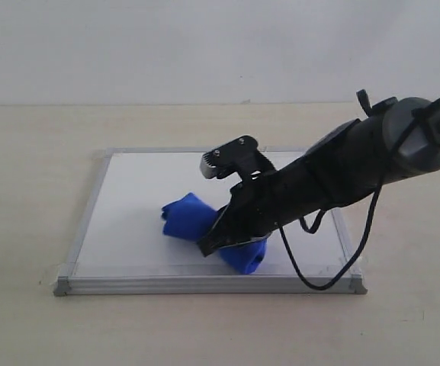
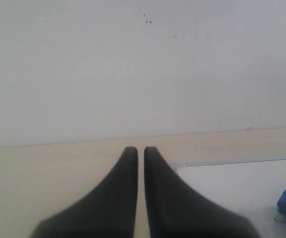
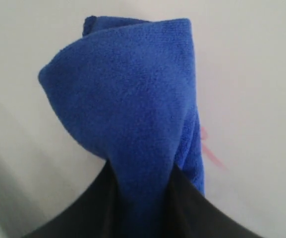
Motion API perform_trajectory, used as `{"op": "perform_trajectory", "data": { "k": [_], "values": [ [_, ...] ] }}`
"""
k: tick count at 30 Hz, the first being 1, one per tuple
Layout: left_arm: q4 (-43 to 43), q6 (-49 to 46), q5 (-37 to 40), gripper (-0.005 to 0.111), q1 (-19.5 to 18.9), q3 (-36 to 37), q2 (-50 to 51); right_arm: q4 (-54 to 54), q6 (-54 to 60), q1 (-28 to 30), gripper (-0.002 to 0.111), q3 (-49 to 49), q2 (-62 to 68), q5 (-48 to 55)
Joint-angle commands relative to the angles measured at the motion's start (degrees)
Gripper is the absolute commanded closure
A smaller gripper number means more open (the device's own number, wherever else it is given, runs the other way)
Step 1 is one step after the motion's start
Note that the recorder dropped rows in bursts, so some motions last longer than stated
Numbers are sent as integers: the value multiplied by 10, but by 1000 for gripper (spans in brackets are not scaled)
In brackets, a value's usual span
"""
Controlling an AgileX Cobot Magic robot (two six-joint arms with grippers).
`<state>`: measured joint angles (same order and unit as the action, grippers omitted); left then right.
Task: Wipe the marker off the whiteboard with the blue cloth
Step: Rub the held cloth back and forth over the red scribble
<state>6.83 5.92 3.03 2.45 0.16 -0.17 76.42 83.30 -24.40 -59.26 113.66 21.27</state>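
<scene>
A: Exterior view?
B: My right tool [image 1: 229,238] pinches the blue cloth [image 1: 183,217] on the whiteboard [image 1: 128,198], lower centre of frame, on the counter [image 1: 29,191].
A: Left wrist?
B: My left tool [image 2: 140,152] is closed, empty, near the whiteboard's corner.
A: Right wrist?
B: Cloth clamped between my fingers; the marker [image 3: 213,154], a red line, shows just beside it.

Soft, even light is filling every view, a pale grey shadow is lying on the whiteboard [image 3: 252,74] beside the blue cloth [image 3: 133,109], the marker [image 3: 213,154] is looking blurred, the exterior view is looking grainy.
</scene>
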Motion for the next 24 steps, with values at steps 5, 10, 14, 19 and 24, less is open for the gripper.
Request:
{"op": "perform_trajectory", "data": {
  "k": [5, 10, 14, 19, 24],
  "values": [
    [-3, 5, -1, 102, 2, -2, 2, -75, -76, -2, 108, -14, 13, -78],
    [-3, 5, -1, 102, 2, -2, 2, -171, -190, 10, 108, -14, 29, -190],
    [-3, 5, -1, 102, 2, -2, 2, -171, -203, 10, 108, -15, 30, -233],
    [-3, 5, -1, 102, 2, -2, 2, -171, -213, 9, 108, -15, 30, -142],
    [-3, 5, -1, 102, 2, -2, 2, -171, -210, -20, 108, -15, 30, -25]
  ]
}}
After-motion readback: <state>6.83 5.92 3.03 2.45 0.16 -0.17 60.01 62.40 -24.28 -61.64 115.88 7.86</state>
